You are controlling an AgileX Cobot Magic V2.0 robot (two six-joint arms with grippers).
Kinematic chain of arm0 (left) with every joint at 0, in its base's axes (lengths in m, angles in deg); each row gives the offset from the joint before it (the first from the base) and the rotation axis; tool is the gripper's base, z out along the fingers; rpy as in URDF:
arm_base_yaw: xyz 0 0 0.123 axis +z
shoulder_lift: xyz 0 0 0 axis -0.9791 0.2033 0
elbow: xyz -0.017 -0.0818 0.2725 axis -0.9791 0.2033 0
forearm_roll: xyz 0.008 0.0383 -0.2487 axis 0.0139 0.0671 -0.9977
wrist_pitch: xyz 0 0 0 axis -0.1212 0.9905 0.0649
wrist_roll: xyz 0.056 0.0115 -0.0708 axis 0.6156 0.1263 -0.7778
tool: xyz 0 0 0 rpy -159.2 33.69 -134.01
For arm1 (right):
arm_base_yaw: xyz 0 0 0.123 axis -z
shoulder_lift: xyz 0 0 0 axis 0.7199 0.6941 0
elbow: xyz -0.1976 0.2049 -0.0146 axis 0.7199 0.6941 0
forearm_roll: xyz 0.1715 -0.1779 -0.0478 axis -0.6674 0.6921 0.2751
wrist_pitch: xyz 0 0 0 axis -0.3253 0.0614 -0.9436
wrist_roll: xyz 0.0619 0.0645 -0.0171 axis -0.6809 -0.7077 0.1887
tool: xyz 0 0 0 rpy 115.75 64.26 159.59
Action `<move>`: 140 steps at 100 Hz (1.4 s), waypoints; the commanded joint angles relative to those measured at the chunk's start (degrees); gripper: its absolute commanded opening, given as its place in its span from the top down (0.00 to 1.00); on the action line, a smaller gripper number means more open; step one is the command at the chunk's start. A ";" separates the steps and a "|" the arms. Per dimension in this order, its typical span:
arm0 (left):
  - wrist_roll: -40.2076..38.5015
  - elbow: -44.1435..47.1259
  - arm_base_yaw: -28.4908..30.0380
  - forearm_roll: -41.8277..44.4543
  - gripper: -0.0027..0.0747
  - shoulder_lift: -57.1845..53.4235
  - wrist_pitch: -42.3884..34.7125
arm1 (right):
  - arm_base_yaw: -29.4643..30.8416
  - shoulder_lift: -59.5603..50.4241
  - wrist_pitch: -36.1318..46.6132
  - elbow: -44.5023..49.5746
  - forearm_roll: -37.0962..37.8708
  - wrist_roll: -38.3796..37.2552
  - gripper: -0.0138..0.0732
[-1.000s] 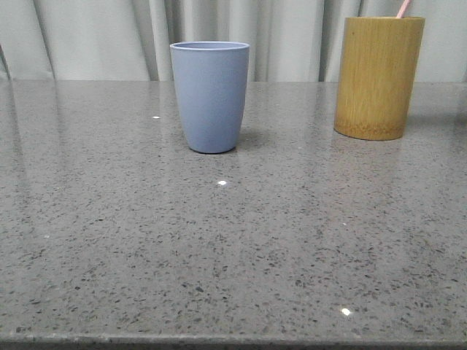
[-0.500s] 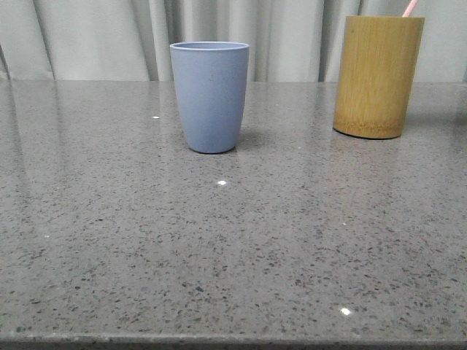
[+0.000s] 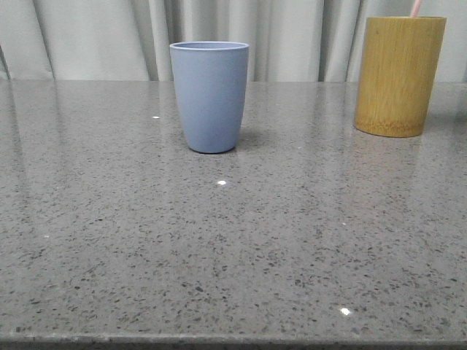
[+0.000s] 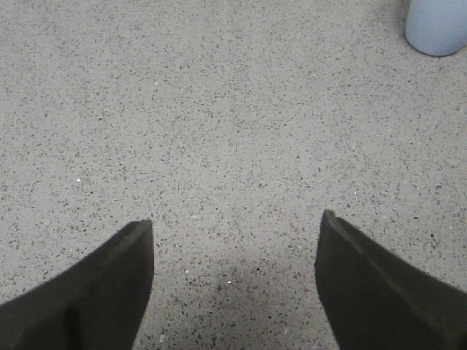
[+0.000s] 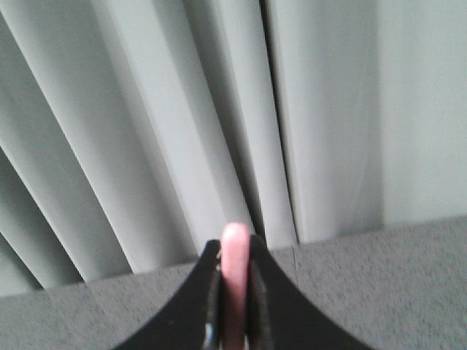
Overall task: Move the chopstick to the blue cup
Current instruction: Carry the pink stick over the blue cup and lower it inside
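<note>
We are seeing the blue cup [image 3: 210,96] standing upright on the bench [image 3: 219,240], toward the far edge and a bit left of centre. The bamboo cup [image 3: 399,76] is standing upright near the far right corner, well apart from the blue cup. A short pink bit of the chopstick [image 3: 416,8] is poking up above the bamboo cup's rim, cut off by the frame; we cannot tell from the front whether its lower end is sitting inside the bamboo cup.

In the right wrist view the right gripper [image 5: 235,292] is clamping the chopstick [image 5: 235,277]: both black fingers are pressing against the pink stick, whose rounded tip is sticking out just past them. Grey curtain folds [image 5: 146,131] are hanging behind it, with a strip of bench [image 5: 365,284] below.

In the left wrist view the left gripper [image 4: 235,240] is hovering over bare bench with its dark fingers [image 4: 109,284] spread wide, nothing between them. The blue cup's base [image 4: 438,25] is showing at the corner of that view, well apart from the fingers.

A grey curtain [image 3: 87,36] is hanging behind the bench's far edge.
</note>
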 commanded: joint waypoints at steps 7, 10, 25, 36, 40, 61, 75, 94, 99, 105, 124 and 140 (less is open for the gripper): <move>-0.78 -1.48 0.16 -0.13 0.37 0.22 -3.78 | 0.18 -4.33 -1.95 -7.54 1.01 0.49 0.92; -0.78 -1.48 0.16 -0.13 0.37 0.22 -3.78 | 0.18 -4.73 -3.38 -9.19 1.27 0.49 0.92; -0.78 -1.48 0.16 -0.13 0.37 0.22 -3.78 | -1.25 -5.73 -11.20 -16.27 1.41 0.49 0.92; -0.78 -1.48 0.16 -0.13 0.37 0.22 -3.78 | -4.67 -5.93 -14.32 -19.77 1.35 0.49 0.92; -0.78 -1.48 0.16 -0.13 0.37 0.22 -3.78 | -6.51 -5.93 -14.55 -20.48 1.35 0.49 0.92; -0.78 -1.48 0.16 -0.13 0.37 0.22 -3.78 | -16.78 -5.25 -13.79 -20.71 1.02 0.49 0.92; -0.78 -1.48 0.16 -0.13 0.37 0.22 -3.78 | -20.95 -2.87 -10.59 -20.71 1.02 0.49 0.92; -0.78 -1.48 0.16 -0.13 0.37 0.22 -3.78 | -23.82 1.81 -8.48 -20.71 1.02 0.49 0.92; -0.78 -1.48 0.16 -0.13 0.37 0.22 -3.78 | -24.48 3.25 -8.48 -20.71 1.02 0.49 0.92; -0.78 -1.48 0.16 -0.13 0.37 0.22 -3.78 | -25.16 4.55 -8.48 -20.71 1.02 0.49 0.92; -0.78 -1.48 0.16 -0.13 0.37 0.22 -3.68 | -26.12 7.53 -9.79 -20.71 1.02 0.49 0.92; -0.78 -1.48 0.16 -0.13 0.37 0.22 -3.68 | -26.12 7.96 -12.28 -20.71 1.07 0.49 0.88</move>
